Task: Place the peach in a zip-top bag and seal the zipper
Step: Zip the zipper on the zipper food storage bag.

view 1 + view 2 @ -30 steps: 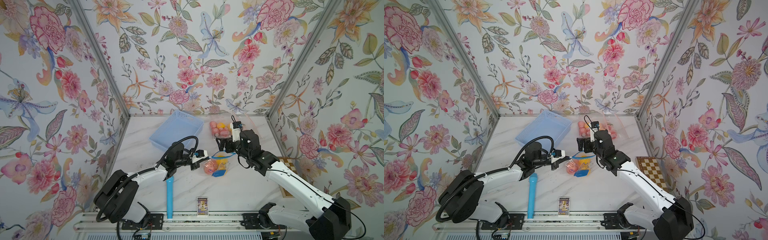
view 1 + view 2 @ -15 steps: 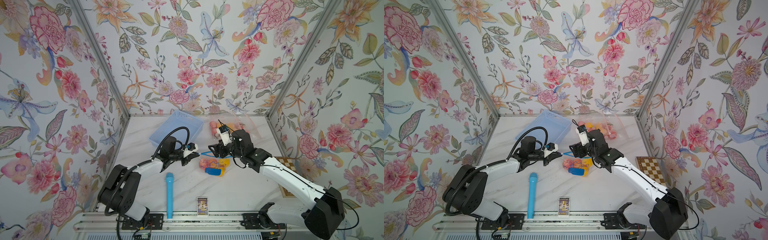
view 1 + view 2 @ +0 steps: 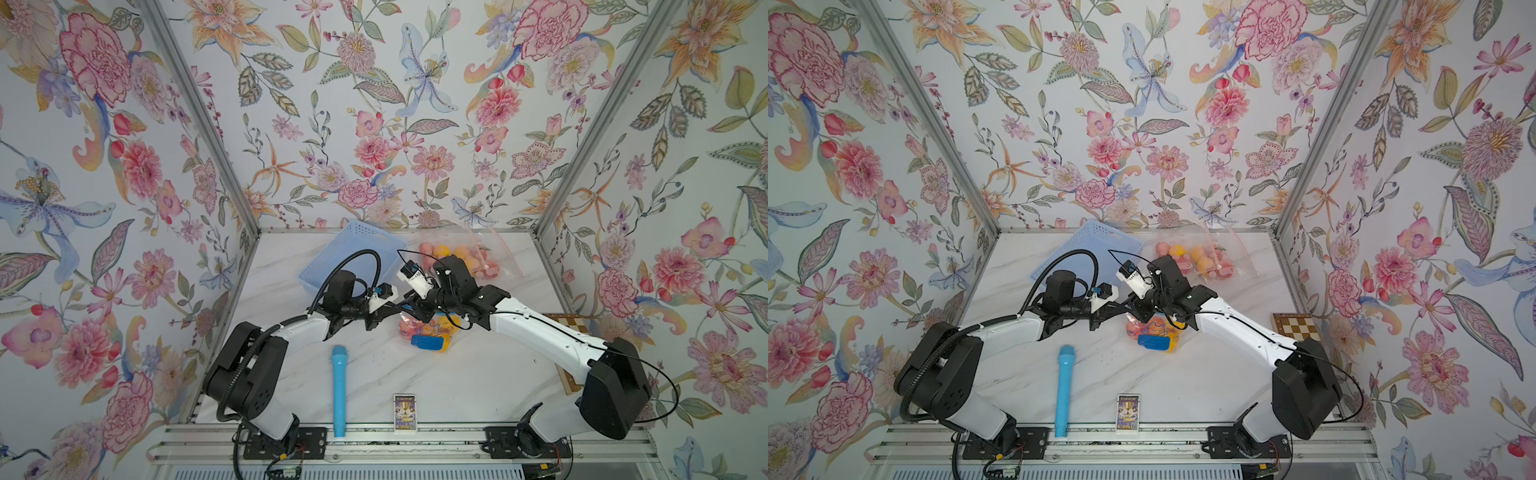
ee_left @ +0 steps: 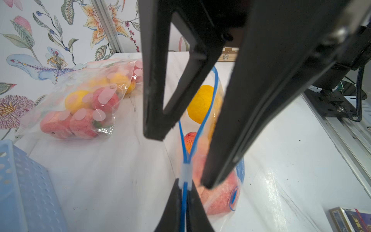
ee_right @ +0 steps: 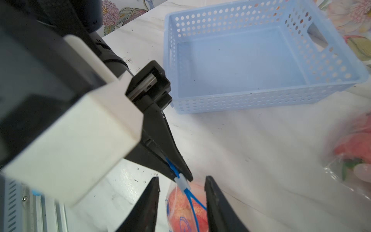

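Peach (image 4: 217, 200), pink-red, inside clear blue-zippered bag (image 4: 217, 86)

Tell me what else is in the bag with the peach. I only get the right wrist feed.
Observer: A yellow fruit lies deeper in the bag. The left wrist view shows it through the mouth.
Operator: How much of the zipper is closed?
Observer: Only the stretch behind the slider. Past it, the two tracks spread wide apart in the left wrist view.
Operator: Anything loose at the front of the table?
Observer: A blue microphone and a card box lie there in both top views, not touching each other.
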You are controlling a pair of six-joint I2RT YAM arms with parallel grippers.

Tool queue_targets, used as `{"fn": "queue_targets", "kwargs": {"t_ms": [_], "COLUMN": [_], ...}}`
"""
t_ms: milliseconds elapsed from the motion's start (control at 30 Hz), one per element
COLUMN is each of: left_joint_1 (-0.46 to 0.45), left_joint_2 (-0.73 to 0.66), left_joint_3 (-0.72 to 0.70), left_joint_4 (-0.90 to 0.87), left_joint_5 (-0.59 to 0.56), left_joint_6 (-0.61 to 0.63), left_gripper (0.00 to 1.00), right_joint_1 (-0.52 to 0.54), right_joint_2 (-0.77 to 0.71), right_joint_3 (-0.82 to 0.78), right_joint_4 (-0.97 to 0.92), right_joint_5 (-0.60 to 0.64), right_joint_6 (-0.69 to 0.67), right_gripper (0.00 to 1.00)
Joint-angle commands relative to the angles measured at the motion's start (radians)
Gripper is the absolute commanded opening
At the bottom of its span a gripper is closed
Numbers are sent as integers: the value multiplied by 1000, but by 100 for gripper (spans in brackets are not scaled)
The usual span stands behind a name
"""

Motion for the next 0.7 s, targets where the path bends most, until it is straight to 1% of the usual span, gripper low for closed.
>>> {"fn": "queue_targets", "kwargs": {"t_ms": [0, 200, 300, 333, 467, 667], "left_joint_1": [10, 12, 13, 13, 19, 25], "left_joint_2": [4, 11, 12, 12, 6, 2], "left_joint_3": [17, 22, 20, 20, 16, 11], "left_joint_4": [23, 46, 45, 45, 44, 50], "left_joint_5": [39, 56, 54, 54, 60, 63], "left_joint_6": [-32, -58, -61, -61, -63, -69], "left_gripper": [9, 3, 1, 1, 0, 0], "right_joint_1": [3, 2, 1, 1, -1, -5], "right_joint_2": [22, 56, 62, 63, 64, 64], "right_joint_3": [27, 33, 32, 30, 23, 17], "right_joint_4": [-27, -27, -27, -28, -23, -23], "right_joint_5": [-47, -47, -42, -39, -12, 10], "right_joint_6": [-38, -44, -45, -46, -43, -46], "right_gripper": [36, 29, 23, 23, 29, 31]}}
